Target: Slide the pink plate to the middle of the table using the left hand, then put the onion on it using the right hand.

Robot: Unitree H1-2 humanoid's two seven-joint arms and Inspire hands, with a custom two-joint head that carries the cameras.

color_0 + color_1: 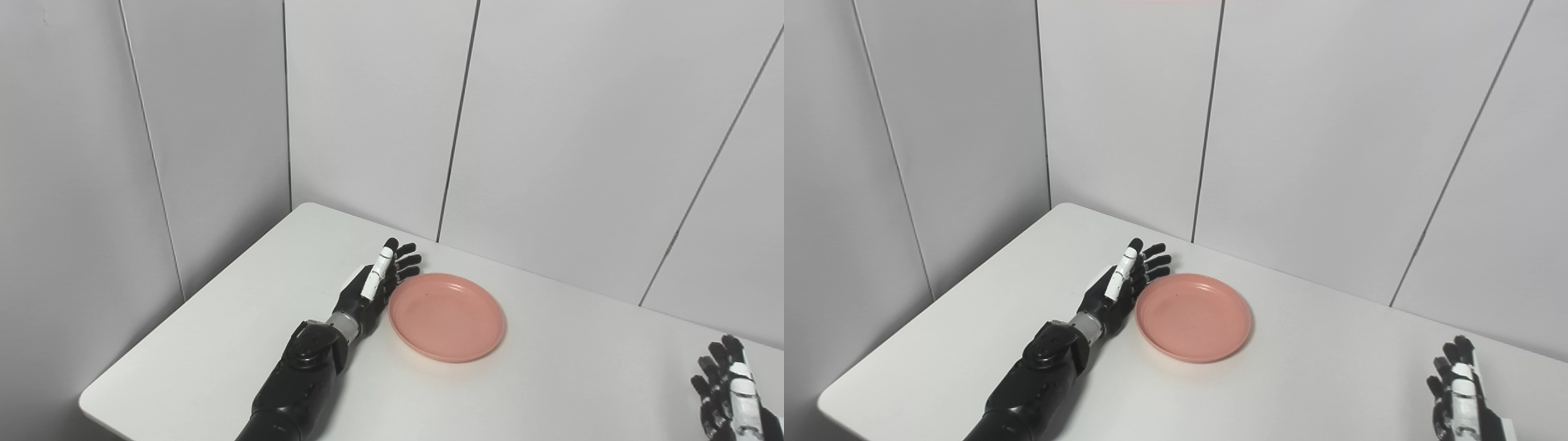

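Note:
A pink plate [447, 316] lies on the white table [551, 380], left of the table's middle. My left hand [380, 282] is open, set on edge with fingers straight, touching the plate's left rim; it also shows in the right eye view [1124, 282]. My right hand [729, 389] is open and empty, held above the table on the right, far from the plate. No onion shows in either view.
Grey panelled walls [367, 122] close the table in at the back and on the left. The table's rounded front-left corner [92, 401] is near my left arm.

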